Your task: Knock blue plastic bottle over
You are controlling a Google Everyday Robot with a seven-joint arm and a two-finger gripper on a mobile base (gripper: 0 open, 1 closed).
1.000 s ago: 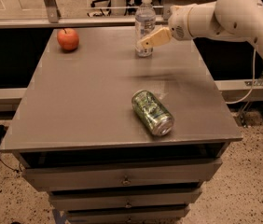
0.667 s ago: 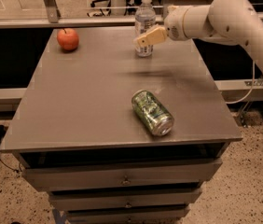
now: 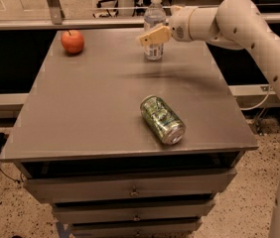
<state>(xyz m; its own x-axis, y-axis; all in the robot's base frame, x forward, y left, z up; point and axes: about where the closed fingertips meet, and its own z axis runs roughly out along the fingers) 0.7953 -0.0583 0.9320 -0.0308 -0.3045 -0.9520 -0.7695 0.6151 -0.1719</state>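
Observation:
The blue plastic bottle [image 3: 154,18] stands upright at the back of the grey table [image 3: 85,108], a clear bottle with a white cap and a pale label. My gripper [image 3: 149,36] reaches in from the right on the white arm [image 3: 239,19]. It is level with the bottle's middle, overlaps its label in this view and points left. I cannot tell whether it touches the bottle.
A green drink can [image 3: 163,119] lies on its side near the table's front right. A red apple [image 3: 72,41] sits at the back left. Drawers [image 3: 130,187] are under the tabletop. A rail and a glass panel run behind the table.
The gripper has moved a little to the left, further across the front of the bottle. The bottle is still upright. The can and the apple have not moved.

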